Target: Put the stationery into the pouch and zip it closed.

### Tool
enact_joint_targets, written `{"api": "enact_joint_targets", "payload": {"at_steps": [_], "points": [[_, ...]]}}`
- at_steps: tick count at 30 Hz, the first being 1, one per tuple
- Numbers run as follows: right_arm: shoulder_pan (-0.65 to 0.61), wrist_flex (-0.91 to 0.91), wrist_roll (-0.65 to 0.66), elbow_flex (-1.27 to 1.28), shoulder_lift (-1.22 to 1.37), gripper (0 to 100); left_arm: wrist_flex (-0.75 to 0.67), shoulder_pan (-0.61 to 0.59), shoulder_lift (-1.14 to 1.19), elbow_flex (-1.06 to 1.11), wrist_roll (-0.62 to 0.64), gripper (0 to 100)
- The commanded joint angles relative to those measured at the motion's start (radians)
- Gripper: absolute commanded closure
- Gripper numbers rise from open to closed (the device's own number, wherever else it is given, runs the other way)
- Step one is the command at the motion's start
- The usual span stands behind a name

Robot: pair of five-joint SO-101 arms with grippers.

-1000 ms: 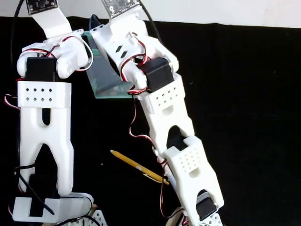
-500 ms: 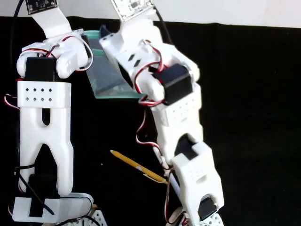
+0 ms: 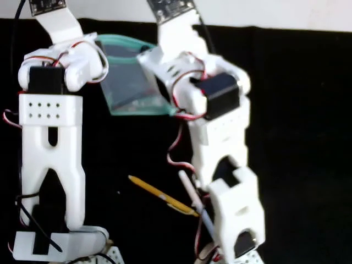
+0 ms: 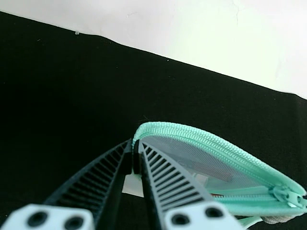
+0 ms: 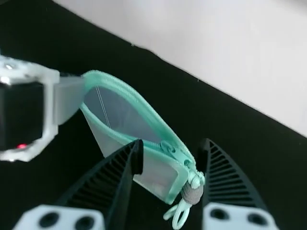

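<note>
We're early on, at the zip stage, as we read it: pencil & pen lie on the surface at lower centre of the high view, not yet in the pouch, which sits upper centre btwn the two arms. The left gripper is pressed together on one end of the pouch, pinching the seam where the zip begins. The right gripper is spread, one finger each side of the other end, w/ the zip pull dangling in the gap & nothing gripped. We can't tell how far the zip is open, nor whether the pouch rests on the surface or hangs. The pouch is already open. So the next move prob. calls for the right gripper to back away from the pull, which is small & floppy. It would then go for the pencil & pen while the left gripper anchors. In the way: the right arm's lower links cover part of the pen at lower centre-right. Pen & pencil meet or cross there, & red wires loop just above, so pickup looks awkward.
</note>
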Motion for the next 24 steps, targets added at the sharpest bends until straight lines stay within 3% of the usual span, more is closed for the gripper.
{"api": "enact_joint_targets", "payload": {"at_steps": [1,10,18,24], "points": [[0.027,0.015,0.002,0.211,-0.107,81.3,0.005,0.024,0.068,0.01,-0.006,99],[0.05,0.013,0.005,0.69,-0.314,81.3,0.005,0.024,0.07,0.01,-0.006,99],[0.042,0.01,0.089,0.997,-0.432,81.9,0.005,0.024,0.07,0.01,-0.006,99],[-0.051,0.008,0.181,1.187,-0.467,82.0,0.005,0.024,0.07,0.01,-0.006,99]]}}
